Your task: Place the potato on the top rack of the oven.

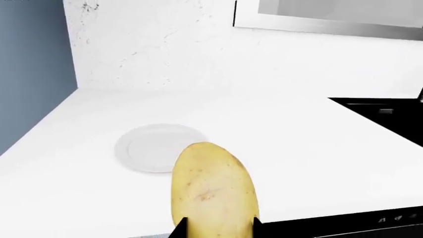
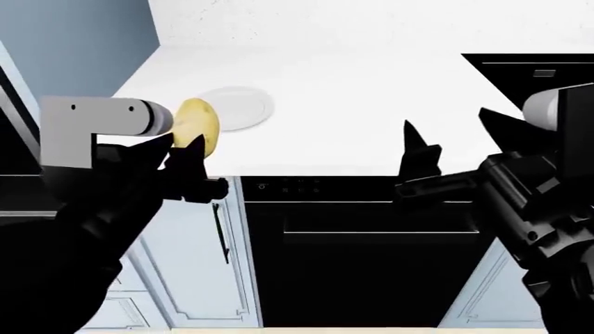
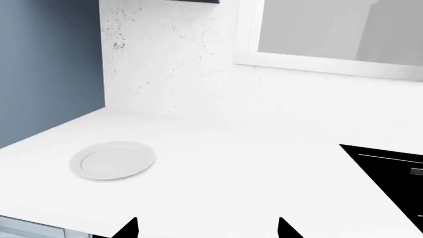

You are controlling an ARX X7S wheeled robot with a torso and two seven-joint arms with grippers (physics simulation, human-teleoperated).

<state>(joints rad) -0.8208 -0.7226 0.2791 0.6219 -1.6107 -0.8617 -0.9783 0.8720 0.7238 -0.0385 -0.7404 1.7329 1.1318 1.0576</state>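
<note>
potato [image 2: 197, 125] pinched in your left gripper [image 2: 186, 149], lifted off the table [image 2: 371, 104] edge. right gripper [image 2: 455, 136] spread, empty. oven [image 2: 371, 257] door shut: open it first, keep potato level.

The yellow-tan potato [image 1: 213, 191] (faintly speckled) stands upright, clamped above the closed black oven [image 2: 371, 250].

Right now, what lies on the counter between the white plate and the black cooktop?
Nothing: in the right wrist view the white counter is bare from the plate to the cooktop. The head view shows the same.
</note>
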